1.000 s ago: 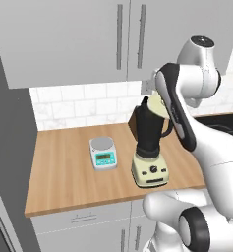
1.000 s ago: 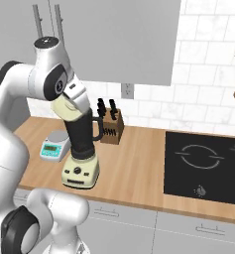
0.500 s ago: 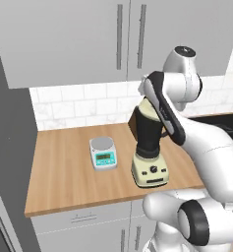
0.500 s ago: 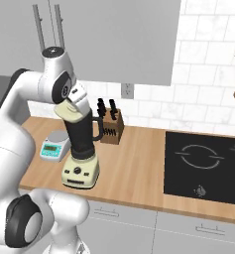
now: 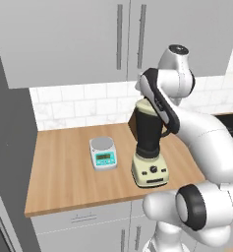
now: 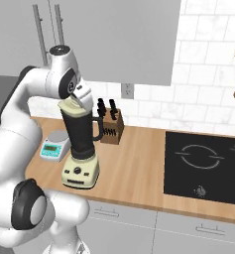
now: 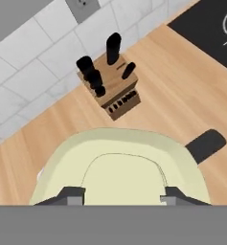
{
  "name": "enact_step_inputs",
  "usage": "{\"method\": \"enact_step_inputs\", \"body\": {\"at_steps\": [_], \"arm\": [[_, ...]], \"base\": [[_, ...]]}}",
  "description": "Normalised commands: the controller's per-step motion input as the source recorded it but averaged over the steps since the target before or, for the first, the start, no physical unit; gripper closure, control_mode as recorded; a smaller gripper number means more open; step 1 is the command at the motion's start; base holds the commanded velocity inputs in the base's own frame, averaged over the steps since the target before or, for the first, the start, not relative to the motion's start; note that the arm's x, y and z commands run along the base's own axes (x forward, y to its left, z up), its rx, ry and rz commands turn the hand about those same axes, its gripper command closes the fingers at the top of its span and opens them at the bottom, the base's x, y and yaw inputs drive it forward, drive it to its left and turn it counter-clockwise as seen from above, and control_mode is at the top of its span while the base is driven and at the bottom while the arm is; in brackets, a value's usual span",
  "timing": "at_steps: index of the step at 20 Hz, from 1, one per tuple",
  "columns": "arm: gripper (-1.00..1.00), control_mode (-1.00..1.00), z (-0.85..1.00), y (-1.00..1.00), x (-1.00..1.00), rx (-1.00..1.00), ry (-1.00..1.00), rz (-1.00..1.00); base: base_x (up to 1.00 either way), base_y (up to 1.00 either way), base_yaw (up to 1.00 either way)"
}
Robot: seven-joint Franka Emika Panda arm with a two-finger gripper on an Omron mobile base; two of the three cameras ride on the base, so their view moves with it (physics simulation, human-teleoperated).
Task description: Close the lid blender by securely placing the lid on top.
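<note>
The pale cream lid (image 7: pixel 119 167) sits atop the blender (image 6: pixel 81 149) with its dark jar, near the counter's (image 6: pixel 134 168) front edge. The gripper (image 7: pixel 120 195) straddles the lid's knob, fingertips (image 7: pixel 71 195) apart at its sides; actual contact is hard to make out.

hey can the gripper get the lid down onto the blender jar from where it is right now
Probably yes. The gripper sits right at the lid, which is already atop the blender; nothing appears to stand between them.
</note>
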Motion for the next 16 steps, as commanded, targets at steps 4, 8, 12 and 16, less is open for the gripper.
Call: {"method": "enact_step_inputs", "body": {"at_steps": [4,8,12,16], "arm": [[1.00,-1.00,-0.42,0.06,0.30,0.00,-0.04,0.08],[1.00,-1.00,-0.40,0.17,0.00,0.00,-0.15,0.19],[1.00,-1.00,-0.48,0.19,0.00,-0.01,-0.11,0.19],[-1.00,-1.00,-0.36,0.14,0.00,-0.02,-0.01,0.13]], "base": [[0.00,0.00,0.00],[0.00,0.00,0.00],[0.00,0.00,0.00],[0.00,0.00,0.00]]}}
